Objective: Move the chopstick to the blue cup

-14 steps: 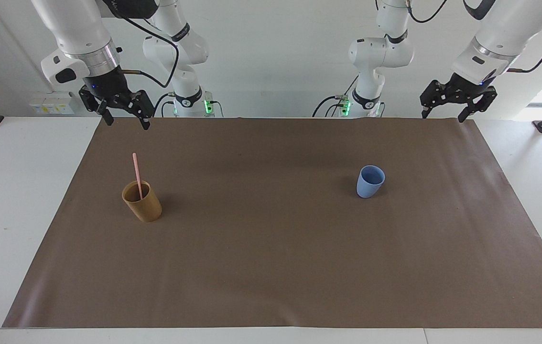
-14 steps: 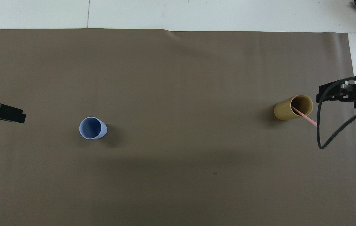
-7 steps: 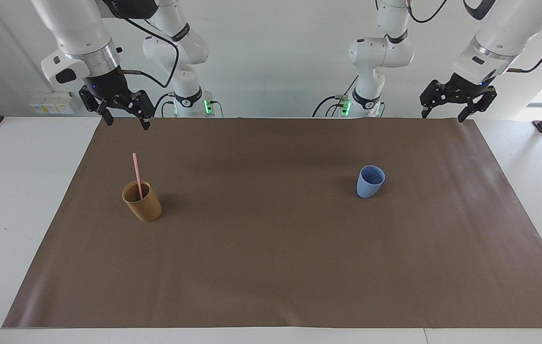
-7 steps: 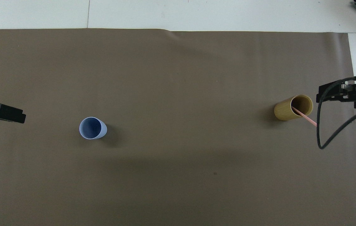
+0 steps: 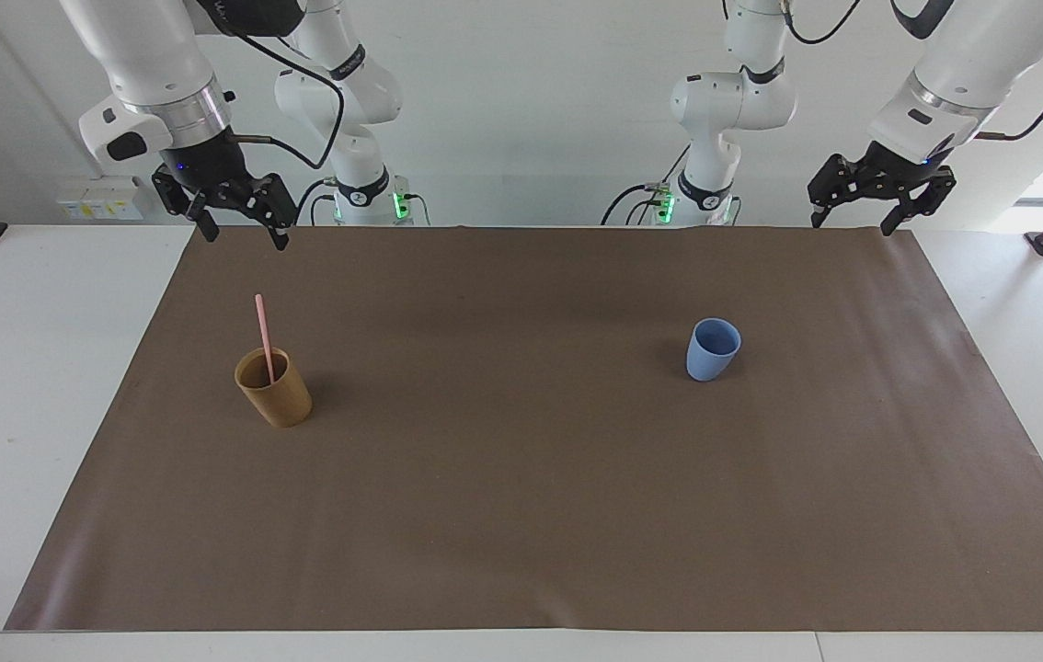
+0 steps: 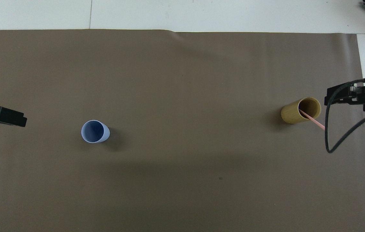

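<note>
Covering most of the white table is a large brown paper-like mat, flat apart from a slight ripple along its edge farthest from the robots; a pale wall rises at the robots' end of the room. The thin pale pink chopstick stands tilted in a tan-brown cardboard-coloured cup toward the right arm's end of the table, its top leaning toward the robots. The small light blue handleless cup stands upright with nothing in it toward the left arm's end, well apart from the tan cup. The right gripper hangs in the air near the middle of the mat's side at its own end, fingers spread wide, holding nothing. The left gripper hangs near the middle of the mat's side at its own end, likewise spread and holding nothing.
</note>
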Motion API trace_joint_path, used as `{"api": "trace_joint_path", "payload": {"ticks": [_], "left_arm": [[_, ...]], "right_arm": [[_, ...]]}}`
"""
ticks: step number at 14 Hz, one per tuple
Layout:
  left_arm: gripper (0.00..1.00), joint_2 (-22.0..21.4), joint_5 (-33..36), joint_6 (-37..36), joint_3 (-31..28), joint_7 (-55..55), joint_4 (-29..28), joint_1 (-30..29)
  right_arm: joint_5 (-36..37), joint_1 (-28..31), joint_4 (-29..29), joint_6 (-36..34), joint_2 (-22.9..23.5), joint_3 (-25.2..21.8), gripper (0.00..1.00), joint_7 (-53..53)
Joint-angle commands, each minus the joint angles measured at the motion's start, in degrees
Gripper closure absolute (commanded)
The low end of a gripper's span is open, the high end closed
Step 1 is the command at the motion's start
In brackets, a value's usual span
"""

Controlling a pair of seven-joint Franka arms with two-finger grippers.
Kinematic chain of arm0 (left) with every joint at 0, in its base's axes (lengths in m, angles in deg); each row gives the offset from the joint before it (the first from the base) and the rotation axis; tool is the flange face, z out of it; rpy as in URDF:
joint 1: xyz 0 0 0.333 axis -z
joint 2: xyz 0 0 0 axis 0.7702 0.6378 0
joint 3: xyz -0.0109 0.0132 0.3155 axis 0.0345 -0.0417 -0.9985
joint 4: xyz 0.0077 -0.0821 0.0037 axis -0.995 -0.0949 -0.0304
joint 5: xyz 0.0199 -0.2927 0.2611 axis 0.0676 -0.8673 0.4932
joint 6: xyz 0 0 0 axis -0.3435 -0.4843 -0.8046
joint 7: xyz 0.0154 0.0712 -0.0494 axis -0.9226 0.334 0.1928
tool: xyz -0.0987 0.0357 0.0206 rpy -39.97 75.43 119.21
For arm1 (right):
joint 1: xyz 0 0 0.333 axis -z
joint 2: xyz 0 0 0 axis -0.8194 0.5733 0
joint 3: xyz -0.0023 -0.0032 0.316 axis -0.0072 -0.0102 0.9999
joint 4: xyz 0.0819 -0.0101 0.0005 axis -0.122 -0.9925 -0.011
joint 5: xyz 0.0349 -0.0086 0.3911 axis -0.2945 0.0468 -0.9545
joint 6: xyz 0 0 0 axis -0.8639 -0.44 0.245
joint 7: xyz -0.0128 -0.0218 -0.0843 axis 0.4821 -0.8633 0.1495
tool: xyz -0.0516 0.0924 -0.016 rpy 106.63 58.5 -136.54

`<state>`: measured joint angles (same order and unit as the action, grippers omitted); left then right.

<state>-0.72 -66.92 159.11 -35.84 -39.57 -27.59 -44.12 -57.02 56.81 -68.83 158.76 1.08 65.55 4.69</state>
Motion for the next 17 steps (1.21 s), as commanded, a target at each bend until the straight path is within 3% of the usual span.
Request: {"api": "trace_joint_path", "payload": {"ticks": [1, 5, 9, 13, 17], "left_arm": [[0.0, -1.5, 0.0, 0.9, 0.7, -0.5, -2.3, -0.9], [0.0, -0.9, 0.0, 4.8, 0.7, -0.9, -5.1, -0.5], [0.0, -2.2, -0.1, 15.6, 0.7, -2.2, -18.2, 0.0], [0.0, -2.0, -1.5, 27.1, 0.8, -3.4, -27.8, 0.8], [0.0, 0.6, -4.2, 33.8, 0.8, -5.8, -30.7, 1.6]], "right_arm": [[-0.2, 0.6, -1.7, 0.8, -1.4, 0.3, 0.0, 1.0], [-0.2, 0.7, -1.8, 0.6, -1.5, 0.2, 0.0, 0.9], [-0.2, 0.7, -1.9, 1.2, -1.5, 0.2, 0.0, 1.4], [-0.2, 0.8, -2.0, 1.2, -1.5, 0.2, 0.0, 1.5], [-0.2, 0.9, -2.1, 1.2, -1.6, 0.2, 0.0, 1.6]]}}
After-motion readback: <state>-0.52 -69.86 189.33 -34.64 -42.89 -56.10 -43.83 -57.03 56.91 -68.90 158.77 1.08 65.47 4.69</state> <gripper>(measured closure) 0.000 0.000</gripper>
